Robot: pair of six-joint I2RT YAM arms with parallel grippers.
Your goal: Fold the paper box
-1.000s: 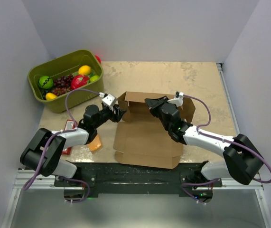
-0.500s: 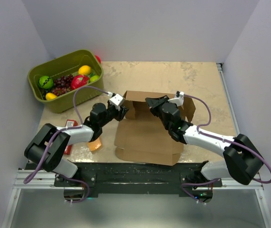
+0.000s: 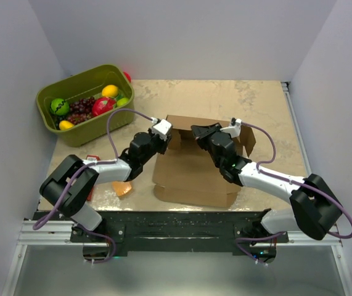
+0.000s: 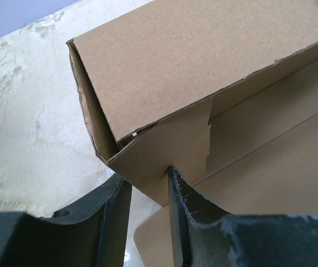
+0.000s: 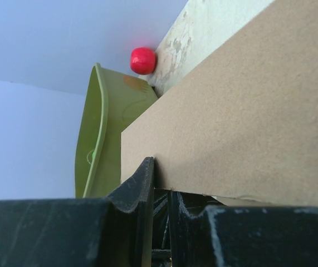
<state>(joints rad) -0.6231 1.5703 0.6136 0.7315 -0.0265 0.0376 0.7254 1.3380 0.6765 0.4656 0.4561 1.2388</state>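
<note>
The gripper's (image 4: 147,186) two dark fingers (image 4: 200,222) stand apart around the lower corner of the box's (image 4: 203,72) upright side flap, above the marbled table (image 4: 25,117), the box floor to the right.

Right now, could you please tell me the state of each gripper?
Left gripper: astride a corner of the paper box; grip cannot be told.
Right gripper: closed on the paper box's edge.

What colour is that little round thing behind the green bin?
Red. The round thing shows best in the right wrist view.
</note>
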